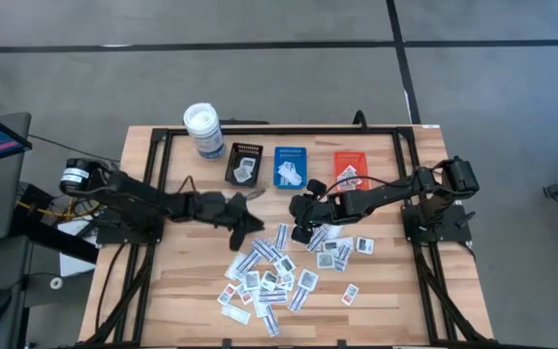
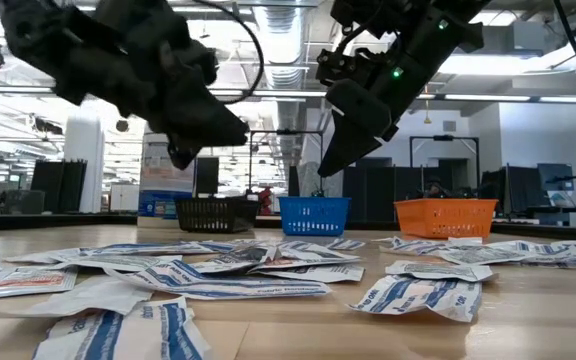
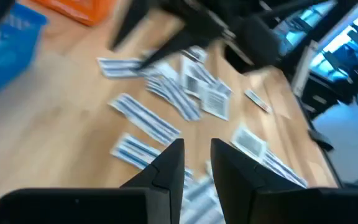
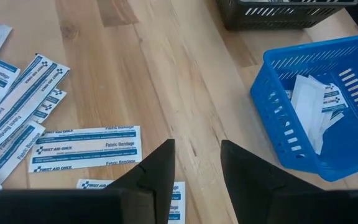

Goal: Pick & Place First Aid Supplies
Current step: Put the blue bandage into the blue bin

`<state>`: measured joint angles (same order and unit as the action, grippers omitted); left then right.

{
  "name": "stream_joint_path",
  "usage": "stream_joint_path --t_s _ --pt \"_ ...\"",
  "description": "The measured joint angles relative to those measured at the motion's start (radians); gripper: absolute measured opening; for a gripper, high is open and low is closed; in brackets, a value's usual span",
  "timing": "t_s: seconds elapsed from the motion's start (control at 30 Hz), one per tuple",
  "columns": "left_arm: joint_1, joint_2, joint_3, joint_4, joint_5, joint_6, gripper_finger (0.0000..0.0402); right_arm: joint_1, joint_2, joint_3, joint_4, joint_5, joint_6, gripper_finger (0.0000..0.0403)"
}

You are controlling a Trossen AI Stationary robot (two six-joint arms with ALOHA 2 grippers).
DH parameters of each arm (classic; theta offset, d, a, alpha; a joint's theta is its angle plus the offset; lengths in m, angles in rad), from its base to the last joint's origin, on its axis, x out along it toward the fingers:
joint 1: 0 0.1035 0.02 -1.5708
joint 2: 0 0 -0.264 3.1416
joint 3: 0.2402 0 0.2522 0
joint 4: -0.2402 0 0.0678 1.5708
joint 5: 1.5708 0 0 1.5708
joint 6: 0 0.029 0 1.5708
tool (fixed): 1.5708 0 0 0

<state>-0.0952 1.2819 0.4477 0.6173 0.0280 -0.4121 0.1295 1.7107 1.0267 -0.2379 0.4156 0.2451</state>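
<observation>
Many small white first aid packets lie flat and scattered on the wooden table's near middle. My left gripper hangs above the left edge of that pile, open, with nothing between its fingers. My right gripper hovers near the blue tray, slanting down over bare wood beside long bandage packets. It too is open and holds nothing. A few packets lie inside the blue tray.
A black tray, the blue tray and an orange tray stand in a row at the back. A white canister stands left of them. Bare wood lies at the table's near left.
</observation>
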Motion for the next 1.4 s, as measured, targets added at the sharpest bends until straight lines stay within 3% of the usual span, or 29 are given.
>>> stream_joint_path --t_s 0.2,0.43,0.73,0.97,1.17,1.27,1.4 --pt "-0.139 0.002 0.0 -0.009 -0.114 -0.048 0.0078 0.0 0.0 0.0 0.0 0.0 0.0 0.0123" --pt "-0.224 0.009 -0.002 -0.079 -0.239 -0.083 0.0078 0.0 0.0 0.0 0.0 0.0 0.0 0.0123" --pt "-0.239 0.137 -0.034 -0.077 -0.32 -0.154 0.0086 0.0 0.0 0.0 0.009 0.0 0.0 0.0123" --pt "-0.24 0.258 -0.033 -0.019 -0.372 -0.154 0.0126 0.0 0.0 0.0 0.014 0.0 0.0 0.0122" --pt "-0.241 0.282 -0.032 -0.006 -0.409 -0.144 0.0148 0.0 0.0 0.0 0.015 0.0 0.0 0.0123" --pt "-0.24 0.282 -0.032 -0.009 -0.408 -0.137 0.0136 0.0 0.0 0.0 0.015 0.0 0.0 0.0122" --pt "-0.238 0.282 -0.033 -0.016 -0.391 -0.079 0.0082 0.0 0.0 0.0 0.016 0.0 0.0 0.0123"
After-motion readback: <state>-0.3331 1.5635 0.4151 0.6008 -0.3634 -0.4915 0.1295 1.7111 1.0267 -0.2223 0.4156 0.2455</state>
